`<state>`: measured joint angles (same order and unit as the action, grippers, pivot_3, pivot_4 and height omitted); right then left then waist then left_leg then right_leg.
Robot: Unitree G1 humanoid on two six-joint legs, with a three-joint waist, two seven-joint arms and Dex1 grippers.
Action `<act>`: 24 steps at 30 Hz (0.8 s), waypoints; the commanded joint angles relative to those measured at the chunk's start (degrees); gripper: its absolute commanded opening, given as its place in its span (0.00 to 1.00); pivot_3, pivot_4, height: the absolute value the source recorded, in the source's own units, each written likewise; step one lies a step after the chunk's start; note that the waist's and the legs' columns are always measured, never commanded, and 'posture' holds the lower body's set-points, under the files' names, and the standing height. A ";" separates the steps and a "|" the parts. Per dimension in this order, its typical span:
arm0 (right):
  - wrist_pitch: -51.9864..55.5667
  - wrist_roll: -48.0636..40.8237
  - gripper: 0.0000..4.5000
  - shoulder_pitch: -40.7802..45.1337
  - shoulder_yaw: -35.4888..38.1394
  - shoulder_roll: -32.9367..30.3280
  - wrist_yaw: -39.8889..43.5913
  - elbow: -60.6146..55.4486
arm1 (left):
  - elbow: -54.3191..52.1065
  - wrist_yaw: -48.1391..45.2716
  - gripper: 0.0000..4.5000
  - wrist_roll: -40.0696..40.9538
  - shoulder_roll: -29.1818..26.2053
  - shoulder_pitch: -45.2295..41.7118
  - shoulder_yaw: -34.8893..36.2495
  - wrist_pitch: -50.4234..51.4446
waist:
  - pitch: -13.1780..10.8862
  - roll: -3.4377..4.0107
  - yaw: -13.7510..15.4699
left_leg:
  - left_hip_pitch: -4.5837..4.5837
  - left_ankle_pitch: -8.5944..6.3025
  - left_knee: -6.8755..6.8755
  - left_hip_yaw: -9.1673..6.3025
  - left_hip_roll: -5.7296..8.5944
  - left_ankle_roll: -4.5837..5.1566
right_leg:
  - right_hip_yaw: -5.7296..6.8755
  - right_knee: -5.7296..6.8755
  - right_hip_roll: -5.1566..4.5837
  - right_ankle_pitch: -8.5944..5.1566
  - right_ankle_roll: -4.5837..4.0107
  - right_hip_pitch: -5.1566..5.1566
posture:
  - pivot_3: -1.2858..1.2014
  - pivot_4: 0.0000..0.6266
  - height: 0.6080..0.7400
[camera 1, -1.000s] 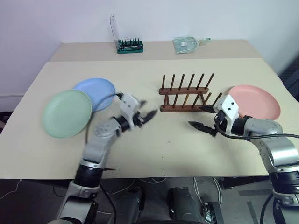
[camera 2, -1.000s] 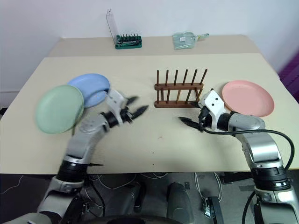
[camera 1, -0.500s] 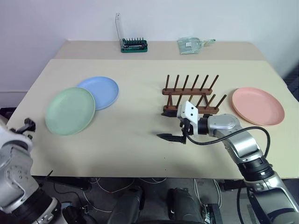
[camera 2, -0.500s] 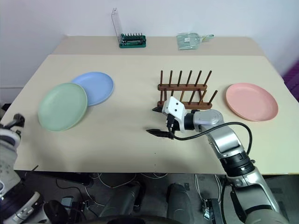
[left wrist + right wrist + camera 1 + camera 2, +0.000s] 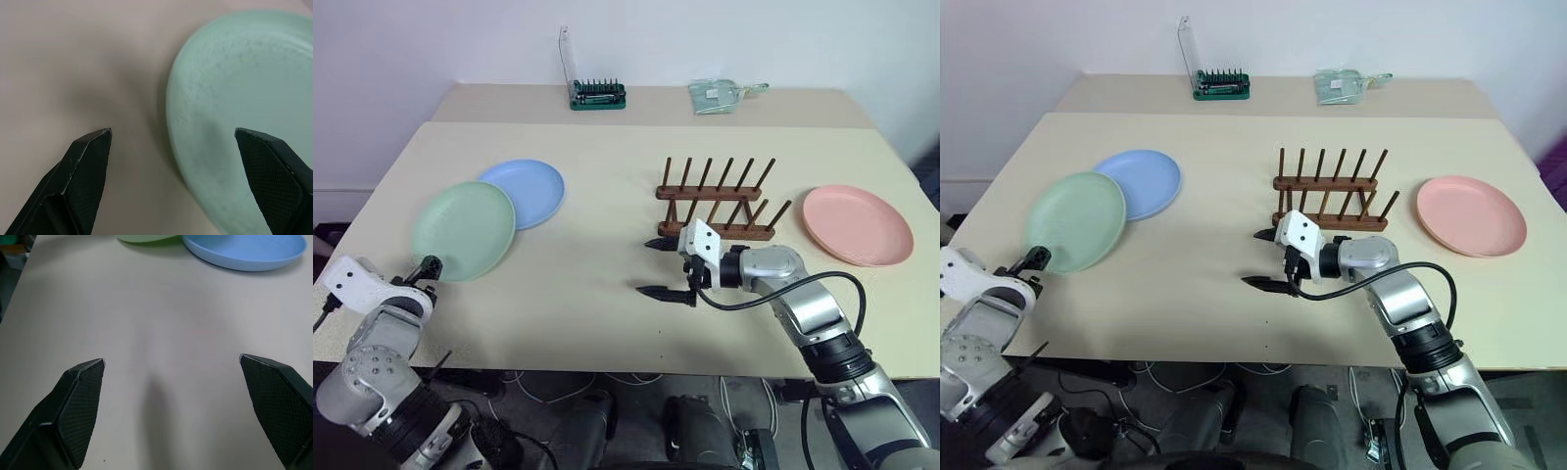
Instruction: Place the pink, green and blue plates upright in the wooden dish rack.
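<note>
The green plate (image 5: 464,229) lies flat near the left edge of the beige table (image 5: 607,323), its rim overlapping the near edge of the blue plate (image 5: 527,190) just behind it. The left gripper (image 5: 424,266) sits at the table's left front edge, right by the green plate's near rim. Its wrist view shows the two black fingers (image 5: 83,171) spread wide, one over bare tabletop and the other over the plate's edge, holding nothing. Whether a fingertip actually touches the rim I can't quite make out.

A broad stretch of bare tabletop lies between those plates and the wooden dish rack (image 5: 715,201), which stands right of centre with its pegs upright and every slot empty. The right gripper (image 5: 661,266) reaches leftward just in front of the rack's left end, jaws gaping and empty, hovering low over the open surface. Its wrist view looks across the bare table toward the blue and green plates.

The pink plate (image 5: 857,223) rests flat on the right, well apart from the rack and close to the table's right edge.

A second, slightly darker table is pushed against the far side, up to a white wall (image 5: 705,39). On it stand a green tool holder (image 5: 597,93) with a clear upright panel and a clear plastic packet (image 5: 717,95).
</note>
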<state>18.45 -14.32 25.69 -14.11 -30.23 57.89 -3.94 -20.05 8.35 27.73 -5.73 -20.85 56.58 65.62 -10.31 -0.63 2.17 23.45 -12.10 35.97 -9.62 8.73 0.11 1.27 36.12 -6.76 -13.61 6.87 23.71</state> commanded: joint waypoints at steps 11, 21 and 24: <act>9.15 -6.95 1.00 -4.93 15.44 -11.74 -0.31 -4.51 | -10.28 -21.07 0.92 5.63 -6.80 16.54 -14.39 -19.68 | -0.03 0.01 0.14 | 0.03 -0.05 -0.05 0.17 -0.01 0.07 | -0.27 -0.06 -0.02 -0.03 -0.10 0.05 | 0.52 0.24 1.00; 4.46 5.82 1.00 -3.09 23.55 -19.87 -16.00 14.67 | -16.89 -44.63 0.92 -2.40 -24.78 18.09 -55.73 -29.02 | -0.05 0.23 -0.07 | -0.01 -0.18 -0.05 1.18 -0.34 0.27 | -0.69 -0.17 -0.11 -0.08 -0.39 0.05 | 0.52 0.24 1.00; 5.84 9.07 1.00 -0.29 22.27 -19.11 -21.00 20.45 | -13.40 -46.81 0.92 -2.29 -23.13 13.88 -59.84 -32.29 | -0.07 0.32 -0.72 | 0.00 -0.22 -0.13 1.62 -0.44 0.37 | -1.00 -0.13 -0.06 -0.05 -0.40 0.33 | 0.52 0.24 1.00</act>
<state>24.01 -6.82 23.57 7.62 -49.35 39.29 15.48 -34.13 -37.31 25.84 -28.91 -6.33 -2.44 35.85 -10.38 -0.31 1.45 23.46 -12.30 35.80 -7.95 8.27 0.50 0.23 36.01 -6.81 -13.65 6.47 24.14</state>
